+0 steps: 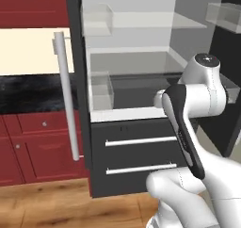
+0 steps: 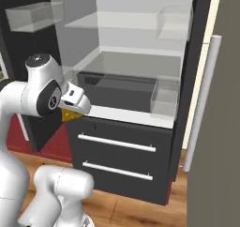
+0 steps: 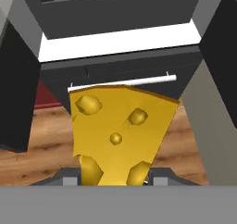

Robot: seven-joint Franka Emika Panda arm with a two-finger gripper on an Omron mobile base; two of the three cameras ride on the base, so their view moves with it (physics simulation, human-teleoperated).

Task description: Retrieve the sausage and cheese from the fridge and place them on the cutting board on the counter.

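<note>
Tool (image 3: 115,181) grips cheese (image 3: 121,133), clear of open fridge (image 2: 136,113) at 12 o'clock; board placement and sausage pending.

The cheese (image 3: 121,133) looked smooth and waxy, golden-yellow, with darker round holes in its flat face. The fridge (image 1: 136,161) had a matt, nearly black shell, and its drawer fronts carried 2 thin bars of bright brushed metal. The long handle (image 1: 66,95) on the open door was smooth silver metal with a soft shine. Inside, the walls were pale and matt, and the bins (image 1: 101,89) and shelves were of clear plastic or glass. The counter (image 1: 30,93) was glossy black stone with pale marbling. The cabinets (image 1: 33,144) below it were red and painted, with small round metal knobs. The floor (image 1: 47,206) showed warm wood grain.
</note>
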